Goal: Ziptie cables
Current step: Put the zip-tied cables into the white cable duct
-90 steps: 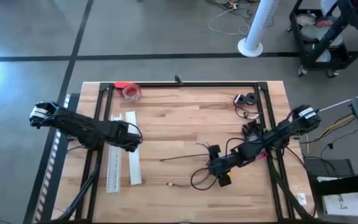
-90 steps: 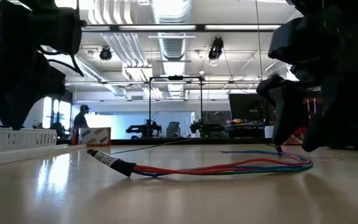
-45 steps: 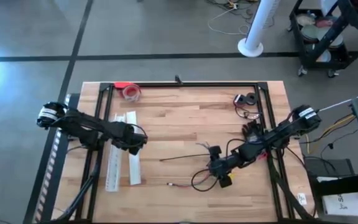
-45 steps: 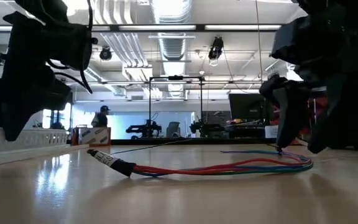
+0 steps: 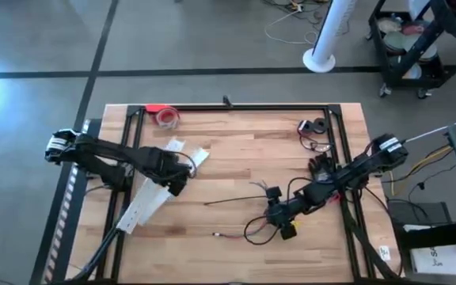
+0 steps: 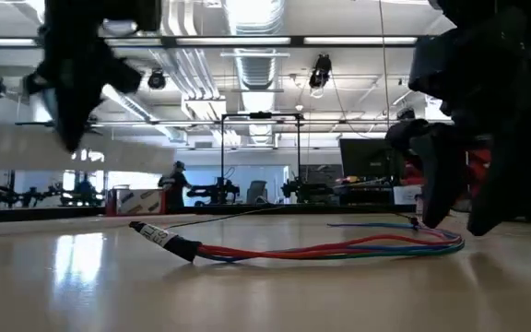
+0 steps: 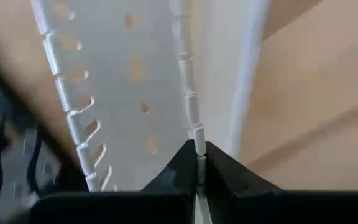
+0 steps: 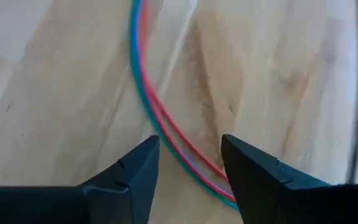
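The cables lie loose and untied on the table, between the parted fingers of the right gripper; the left gripper pinches a white slotted strip; tying looks hardly begun.

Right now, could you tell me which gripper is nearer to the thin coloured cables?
Right. The right gripper hangs open directly over the cables, which run between its fingers. The left gripper is across the table, shut on a white slotted strip.
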